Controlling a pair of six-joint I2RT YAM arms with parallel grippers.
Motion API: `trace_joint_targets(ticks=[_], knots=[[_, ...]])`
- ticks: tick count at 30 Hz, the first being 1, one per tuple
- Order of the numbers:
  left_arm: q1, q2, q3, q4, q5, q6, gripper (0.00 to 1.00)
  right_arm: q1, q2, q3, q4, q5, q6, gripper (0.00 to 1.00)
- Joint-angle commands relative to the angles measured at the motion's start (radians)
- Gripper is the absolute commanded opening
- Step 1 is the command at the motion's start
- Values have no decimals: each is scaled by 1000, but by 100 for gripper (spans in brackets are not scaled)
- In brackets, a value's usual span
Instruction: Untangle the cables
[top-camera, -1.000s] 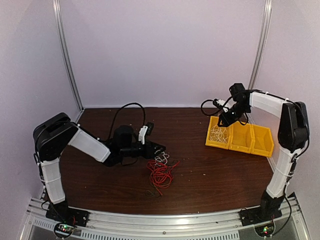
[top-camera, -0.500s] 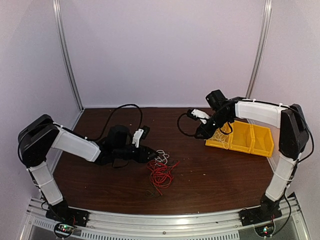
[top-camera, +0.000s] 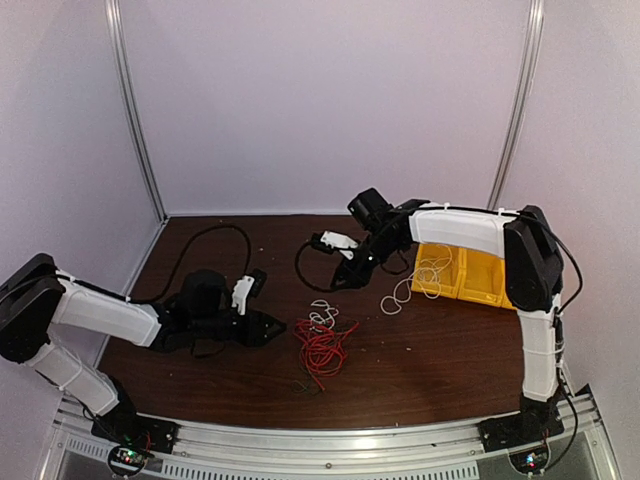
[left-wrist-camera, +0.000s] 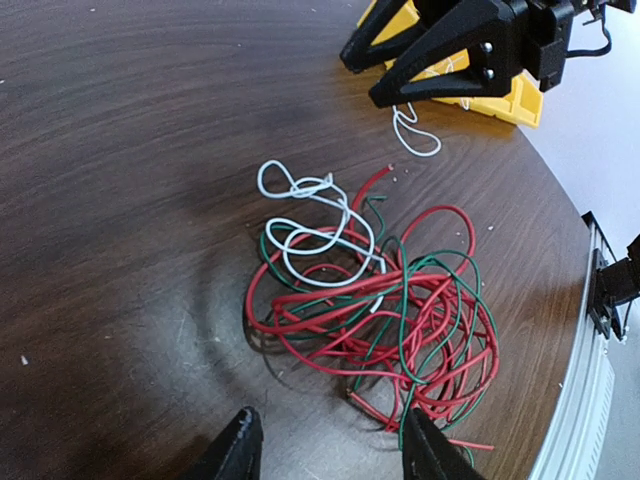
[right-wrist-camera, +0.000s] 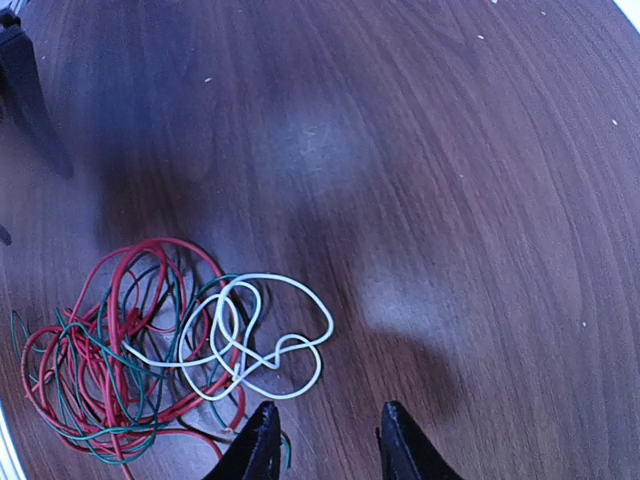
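Cable tangle (top-camera: 320, 348) lay just right of left gripper (top-camera: 278, 328), on near side of right gripper (top-camera: 346, 279). Both jaws part open, empty. Left seemed nearer.

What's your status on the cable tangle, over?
Left gripper open, empty. Right gripper open, empty. Red, green and white cables tangled, untouched. Loose white cable trails from yellow bin.

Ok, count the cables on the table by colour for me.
White cables: 2, one in the tangle, one trailing from the yellow bin
Red cable: 1
Green cable: 1
Total: 4, assuming each colour in the tangle is one cable.
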Motion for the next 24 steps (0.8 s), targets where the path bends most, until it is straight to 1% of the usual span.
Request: trace_joint_targets(ticks=[1, 5, 8, 11, 12, 14, 16, 18, 24], knots=[[-4, -70, -42, 4, -84, -14, 49, -15, -33, 18, -12, 35, 37, 32], [-4, -71, -47, 36, -98, -13, 50, -57, -108, -67, -5, 78, 23, 31], [-4, -14, -8, 25, -81, -3, 50, -76, -152, -109, -74, 146, -39, 31], [-4, 33, 15, 50, -52, -4, 50, -77, -210, -210, -88, 219, -69, 31], [-4, 41, 14, 65, -51, -7, 50, -76, -224, -241, -83, 235, -67, 32], [-4, 49, 12, 86, -53, -13, 50, -77, -241, -295, -64, 260, -55, 38], [-4, 56, 16, 98, -52, -15, 50, -77, -243, -329, -43, 283, -48, 41], [-3, 59, 19, 101, -48, -19, 51, -80, -226, -338, -31, 294, -39, 41], [-4, 46, 16, 94, -52, -23, 50, -106, -138, -287, -25, 298, -19, 40]])
